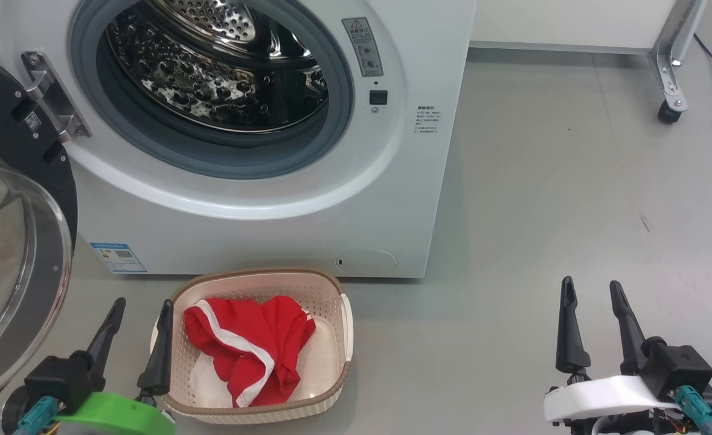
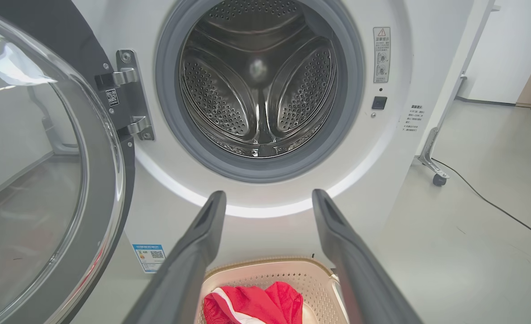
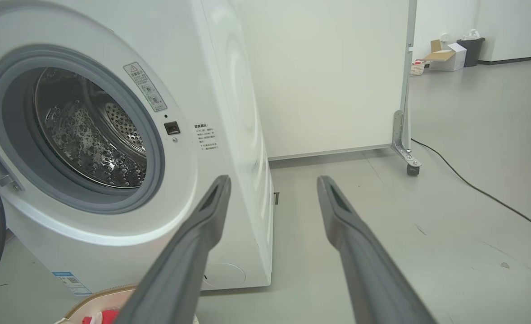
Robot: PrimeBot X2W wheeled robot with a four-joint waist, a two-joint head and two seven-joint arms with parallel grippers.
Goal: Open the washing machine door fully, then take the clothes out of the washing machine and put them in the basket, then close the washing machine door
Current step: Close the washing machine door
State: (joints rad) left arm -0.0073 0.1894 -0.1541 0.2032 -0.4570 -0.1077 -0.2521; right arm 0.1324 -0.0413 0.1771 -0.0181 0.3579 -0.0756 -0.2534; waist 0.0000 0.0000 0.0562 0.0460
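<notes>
Washing machine door (image 1: 11, 260) hangs open; red clothes (image 1: 247, 347) lie in the basket (image 1: 259, 273), perhaps over a white piece. Left end effector (image 1: 143, 302) and right end effector (image 1: 591, 281) gape empty.

Red clothes (image 1: 253, 344) lie in the basket (image 1: 331, 290), door (image 1: 11, 241) open.

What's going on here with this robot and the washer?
Unloading of the washing machine is nearly done. The washing machine door stands open, the drum looks empty, and red clothes lie in the basket on the floor in front. The left gripper and right gripper are open, holding nothing; closing the door is what remains.
</notes>
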